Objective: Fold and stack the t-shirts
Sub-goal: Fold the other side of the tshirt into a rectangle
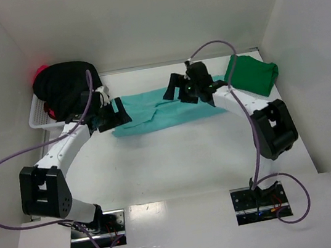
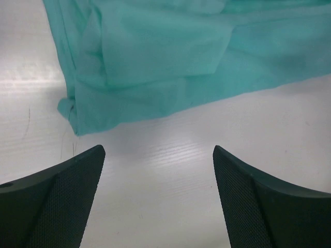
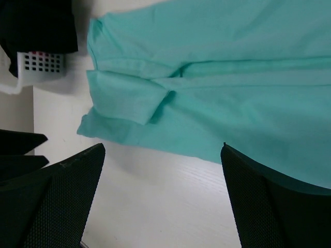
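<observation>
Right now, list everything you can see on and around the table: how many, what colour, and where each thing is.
teal t-shirt: 1, light teal, lying loosely across the far middle of the table
dark green t-shirt: 1, dark green, folded, far right
black t-shirt: 1, black, heaped in the basket, far left
red-pink cloth: 1, red-pink, peeking out behind the black t-shirt
basket: 1, white, far left
table: 1, white
cables: 2, purple, one per arm
arms: 2, white with black joints, bases at the near edge
left gripper: 1, black, open, at the teal t-shirt's left end
right gripper: 1, black, open, by its right part
</observation>
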Robot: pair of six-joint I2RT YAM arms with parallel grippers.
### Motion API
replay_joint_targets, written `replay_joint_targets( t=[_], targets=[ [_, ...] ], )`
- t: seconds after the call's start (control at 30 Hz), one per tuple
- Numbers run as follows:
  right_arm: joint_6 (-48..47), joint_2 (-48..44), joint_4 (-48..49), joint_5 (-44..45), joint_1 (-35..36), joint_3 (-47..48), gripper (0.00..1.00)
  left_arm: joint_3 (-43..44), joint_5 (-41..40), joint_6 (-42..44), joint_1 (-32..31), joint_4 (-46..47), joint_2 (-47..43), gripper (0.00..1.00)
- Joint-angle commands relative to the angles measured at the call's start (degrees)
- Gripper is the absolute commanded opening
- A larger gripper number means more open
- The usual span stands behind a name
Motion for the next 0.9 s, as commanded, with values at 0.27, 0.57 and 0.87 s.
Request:
replay_joint_targets(
  t=[0.27, 0.57, 0.87],
  targets=[
    [4.44, 16.76, 4.65, -0.78, 8.72, 9.98, 0.76, -1.42, -0.07, -6.97, -0.08, 7.46, 8.03, 0.67],
    [5.50, 23.00, 5.56, -2.54, 8.72, 16.49, 0.64, 1.64, -0.07, -7.23, 0.94, 8.85, 14.22, 0.57],
    [6.55, 26.95, 3.28, -2.54, 8.72, 20.09, 0.51, 3.23, 0.99, -6.70, 1.59, 9.99, 17.79, 0.58]
  ],
)
